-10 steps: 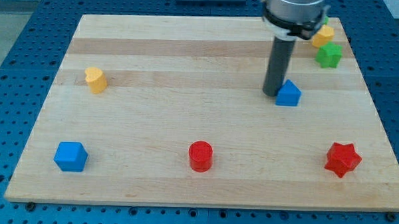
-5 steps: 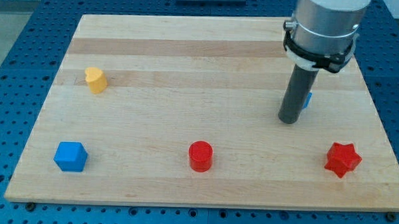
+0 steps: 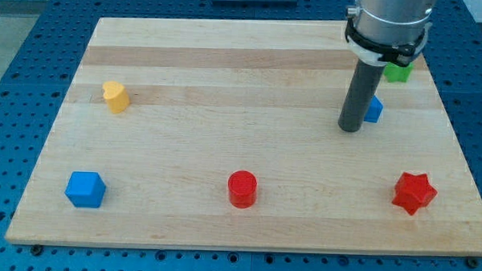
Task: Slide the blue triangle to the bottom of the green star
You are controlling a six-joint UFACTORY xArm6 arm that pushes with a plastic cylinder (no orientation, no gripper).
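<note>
So the blue triangle (image 3: 374,110) sits near the right side of the table (image 3: 227,79), mostly hidden behind the rod, with only its right part peeking out. My tip (image 3: 350,128) is right up against it on its lower-left side, looks like touching, though the rod blocks the contact spot so I can't swear to it. The green star (image 3: 398,72) is up and a bit to the right of the triangle, near but apart, half covered by the arm's collar. So from my tip the triangle lies up-right, and the star is further along roughly that same line, which looks about right for a push toward the spot under the star. No pincer on this rig, just the bare rod, so nothing is spread, pressed together or pinched.
</note>
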